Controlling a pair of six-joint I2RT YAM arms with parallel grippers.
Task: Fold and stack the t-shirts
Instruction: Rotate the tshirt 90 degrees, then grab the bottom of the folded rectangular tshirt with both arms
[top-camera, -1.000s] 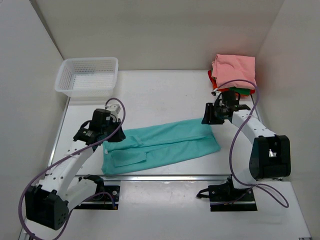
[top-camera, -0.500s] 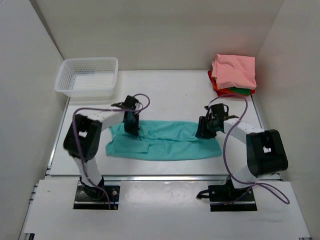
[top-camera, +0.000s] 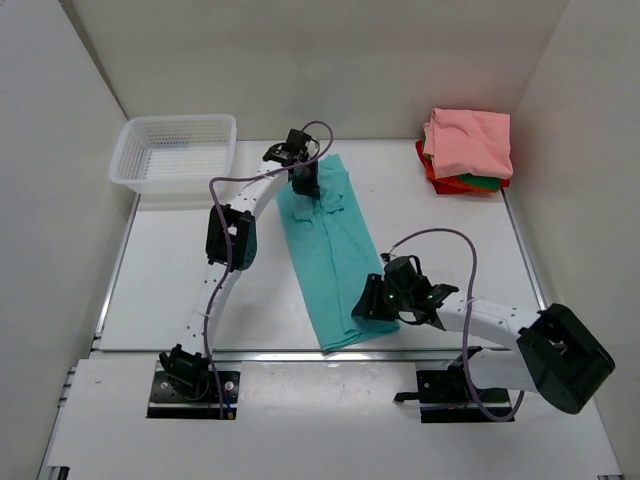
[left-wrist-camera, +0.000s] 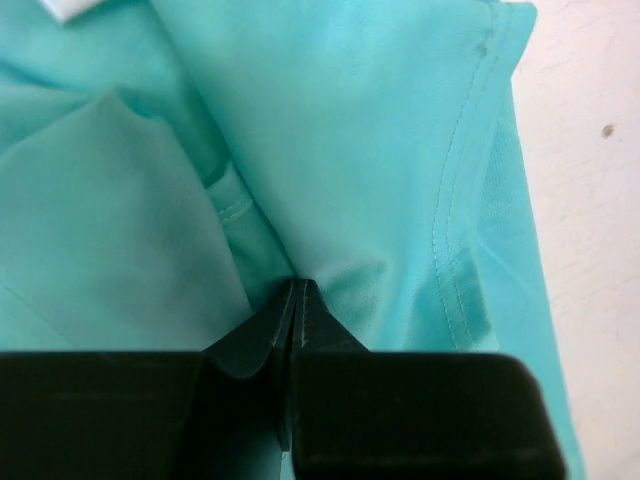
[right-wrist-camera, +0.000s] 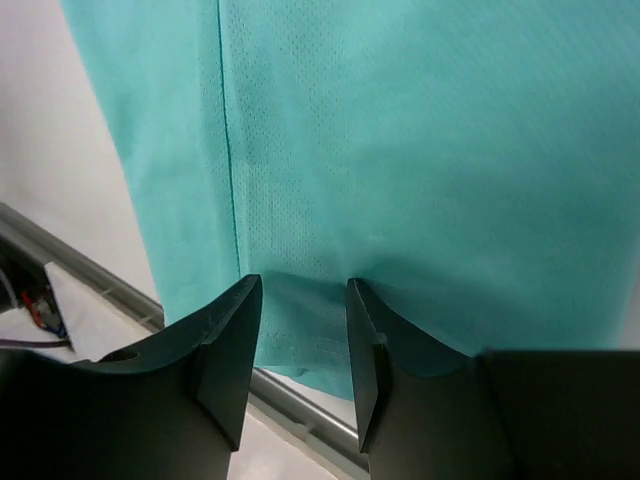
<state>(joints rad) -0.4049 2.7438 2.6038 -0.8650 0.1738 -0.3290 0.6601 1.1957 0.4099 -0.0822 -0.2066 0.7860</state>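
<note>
A teal t-shirt (top-camera: 331, 255), folded into a long strip, lies on the table from the back centre down to the front edge. My left gripper (top-camera: 305, 184) is shut on its far end near the neck; the left wrist view shows the jaws pinched together on the teal cloth (left-wrist-camera: 330, 180), with a white label (left-wrist-camera: 70, 8) at the top left. My right gripper (top-camera: 370, 305) is open over the strip's near end (right-wrist-camera: 420, 150), just above the cloth. A stack of folded shirts, salmon pink (top-camera: 468, 142) on top of green and red-orange, sits at the back right.
A white mesh basket (top-camera: 176, 151) stands at the back left. The table's metal front rail (top-camera: 270, 352) runs just below the shirt's near end and shows in the right wrist view (right-wrist-camera: 90, 275). White walls enclose the table.
The teal shirt has swung from lying across the table to lying front-to-back. My left gripper carried its end to the back centre. My right gripper moved to the front and now stands open.
</note>
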